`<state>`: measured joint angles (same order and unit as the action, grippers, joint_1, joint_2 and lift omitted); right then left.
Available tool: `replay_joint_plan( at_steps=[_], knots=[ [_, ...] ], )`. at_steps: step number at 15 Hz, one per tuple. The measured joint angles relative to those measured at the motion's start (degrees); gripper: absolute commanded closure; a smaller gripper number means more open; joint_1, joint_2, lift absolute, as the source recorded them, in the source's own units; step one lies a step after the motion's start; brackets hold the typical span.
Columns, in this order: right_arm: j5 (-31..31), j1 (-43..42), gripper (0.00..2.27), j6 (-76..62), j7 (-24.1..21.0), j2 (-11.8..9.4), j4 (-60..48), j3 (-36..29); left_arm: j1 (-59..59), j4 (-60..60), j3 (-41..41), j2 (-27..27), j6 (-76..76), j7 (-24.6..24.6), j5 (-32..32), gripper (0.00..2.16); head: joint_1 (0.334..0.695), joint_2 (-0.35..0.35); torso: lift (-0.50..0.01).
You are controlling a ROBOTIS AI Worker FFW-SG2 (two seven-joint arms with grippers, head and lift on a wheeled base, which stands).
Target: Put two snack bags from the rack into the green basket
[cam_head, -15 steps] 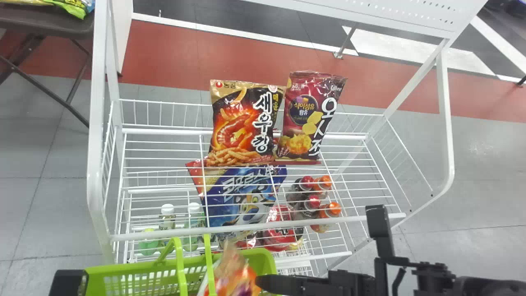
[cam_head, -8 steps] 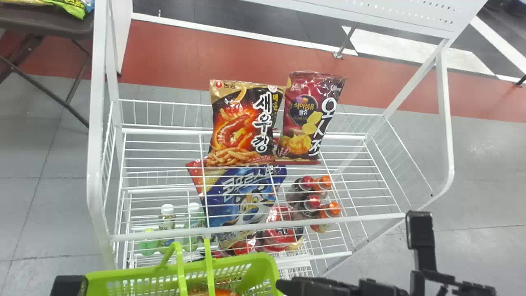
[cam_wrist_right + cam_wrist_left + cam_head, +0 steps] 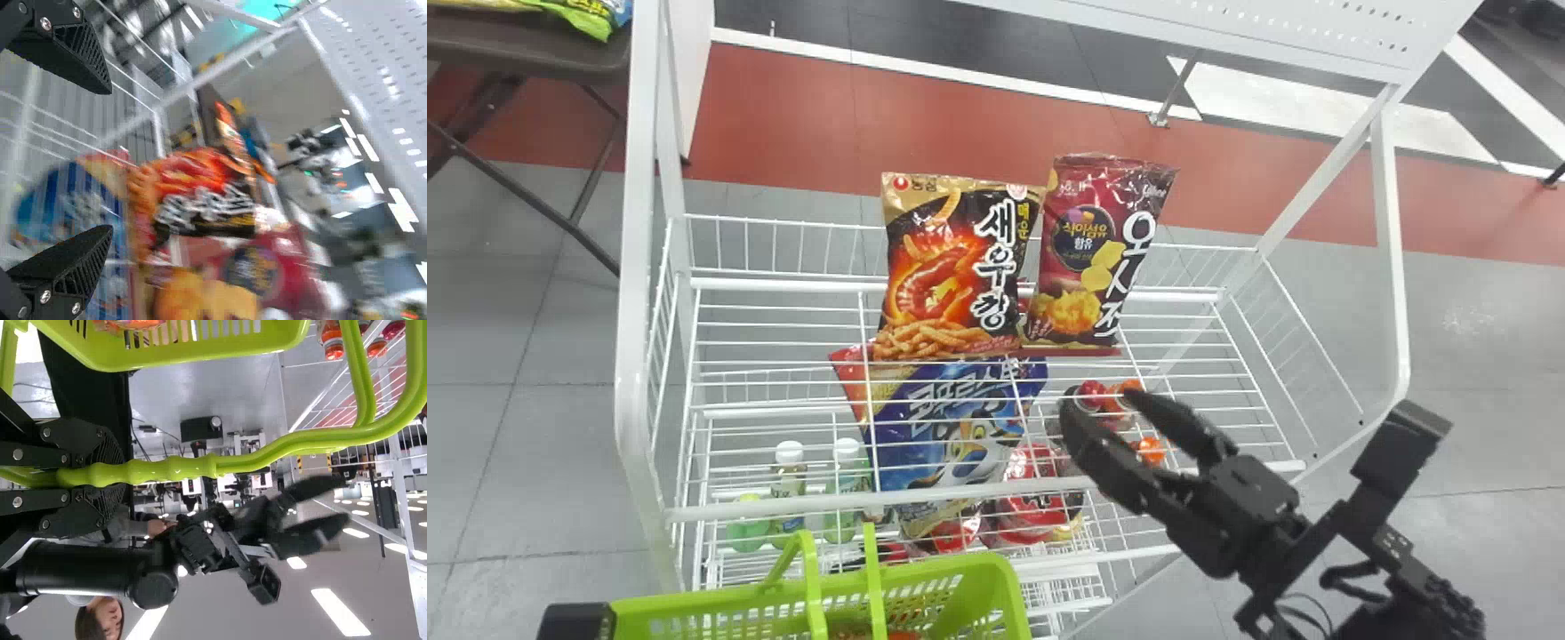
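Note:
My left gripper (image 3: 576, 620) is at the basket's left; in its wrist view the left gripper (image 3: 110, 475) is shut on the green basket's handle (image 3: 253, 461). The green basket (image 3: 738, 604) stands before the rack, with an orange-red bag (image 3: 885, 635) low inside. My right gripper (image 3: 1100, 404), open and empty, hangs over the rack's front right. Behind it, a black-and-red snack bag (image 3: 951, 267) and a maroon one (image 3: 1098, 249) stand side by side on the upper wire shelf. Both bags lie beyond the right gripper (image 3: 110, 160) in its wrist view.
The white wire rack (image 3: 987, 487) has upright side posts. Beneath its upper shelf are a blue bag (image 3: 951, 427), a red round pack (image 3: 1032, 498), white-capped bottles (image 3: 790, 471) and orange-capped bottles (image 3: 1150, 451). A dark table (image 3: 534, 49) stands at the far left.
The orange-red bag, earlier upright at the right gripper over the basket, has dropped low inside it. The right gripper has left the basket's side and risen over the rack, now open. The basket shifted slightly.

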<state>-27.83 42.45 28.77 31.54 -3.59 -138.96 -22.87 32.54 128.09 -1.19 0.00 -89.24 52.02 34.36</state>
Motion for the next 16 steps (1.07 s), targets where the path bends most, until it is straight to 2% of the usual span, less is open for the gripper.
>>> replay_joint_plan(
  at_steps=[4,7,16],
  knots=[
    [12.9,3.6,0.09,-26.3,-10.4,-1.2,3.7,13.0,0.2,-1.0,0.3,0.0,0.5,0.8,0.0,1.47,0.695,-0.35,-0.006],
    [17.3,5.9,0.09,-31.0,-15.8,-1.0,4.1,18.5,0.4,-1.5,0.8,0.0,1.0,1.2,0.0,1.47,0.695,-0.35,-0.006],
    [17.1,7.3,0.09,-26.9,-18.8,-0.3,2.5,19.7,0.8,-1.8,1.3,0.0,1.4,1.7,0.4,1.47,0.695,-0.35,-0.006]
  ],
)
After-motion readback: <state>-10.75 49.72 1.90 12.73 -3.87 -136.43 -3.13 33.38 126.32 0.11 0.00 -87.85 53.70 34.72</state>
